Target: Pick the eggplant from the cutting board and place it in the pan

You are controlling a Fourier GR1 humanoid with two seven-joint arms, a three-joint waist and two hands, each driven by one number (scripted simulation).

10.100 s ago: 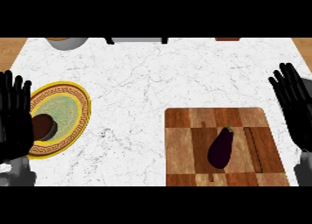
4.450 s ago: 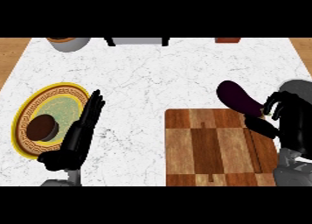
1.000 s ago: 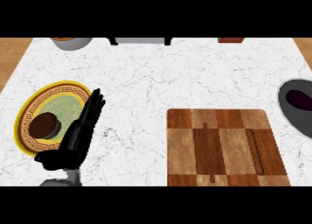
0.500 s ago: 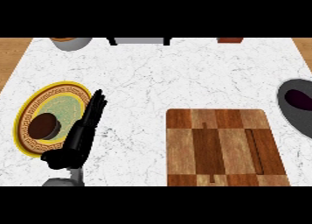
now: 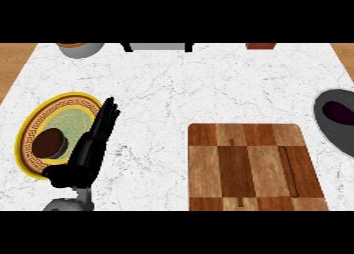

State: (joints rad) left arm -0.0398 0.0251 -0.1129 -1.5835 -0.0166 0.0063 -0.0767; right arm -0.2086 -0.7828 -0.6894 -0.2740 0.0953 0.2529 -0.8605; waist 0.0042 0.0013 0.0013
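The dark purple eggplant [image 5: 345, 113] lies inside the grey pan [image 5: 337, 130] at the right edge, partly cut off by the view. The wooden cutting board [image 5: 253, 167] in the lower middle has nothing on it. My left hand [image 5: 86, 155] stands edge-on at the lower left, fingers straight and pointing up, beside the plate. My right hand does not show.
A yellow patterned plate [image 5: 57, 131] with a brown round item [image 5: 50, 143] on it sits at the left. A grey bowl [image 5: 81, 48], a dark object [image 5: 159, 46] and a brown item [image 5: 261, 45] line the far edge of the white marble counter [image 5: 201, 84].
Earlier the eggplant lay on the board, then my right hand carried it to the right. In the last second only my left hand has moved slightly; the eggplant stays in the pan.
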